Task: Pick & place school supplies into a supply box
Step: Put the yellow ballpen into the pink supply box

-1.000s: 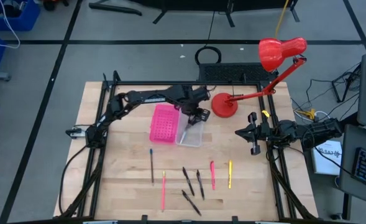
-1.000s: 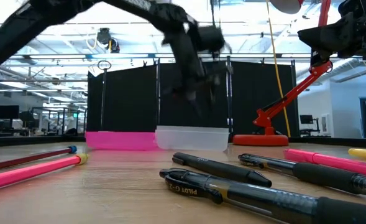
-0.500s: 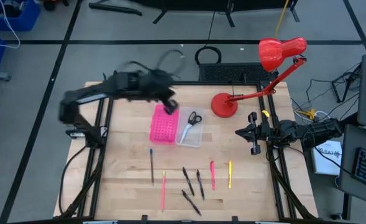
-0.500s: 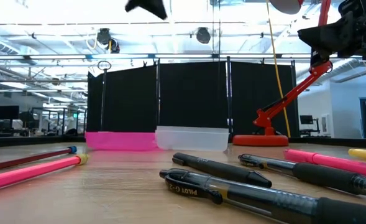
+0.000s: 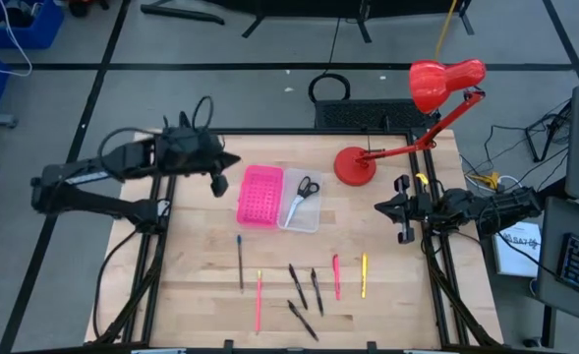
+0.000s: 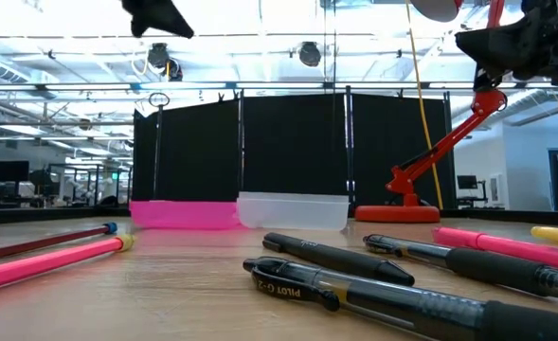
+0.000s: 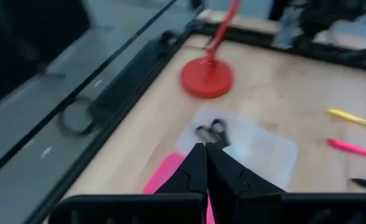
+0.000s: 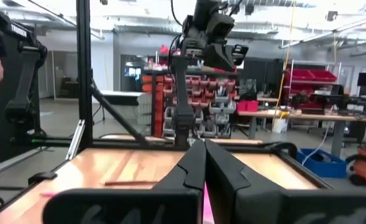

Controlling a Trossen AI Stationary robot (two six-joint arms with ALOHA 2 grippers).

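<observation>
Pens [image 5: 304,288] lie untouched along the near edge, seven of them by my count. Beyond them, the scissors [image 5: 303,190] now rest in the box [image 5: 302,211], dropped there a moment ago. Left gripper [image 5: 220,183] swings away beyond the pink tray [image 5: 260,195], fingers closed and empty. Right gripper [image 5: 399,209] waits, fingers apparently together.

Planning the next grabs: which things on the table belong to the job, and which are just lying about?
Job things: black-handled scissors in the translucent whitish plastic tray; bright pink perforated rectangle, the box's other half; thin blue pencil, pink pencil, three black pens, pink-red pen, yellow pen.

Lying about: red desk lamp.
</observation>
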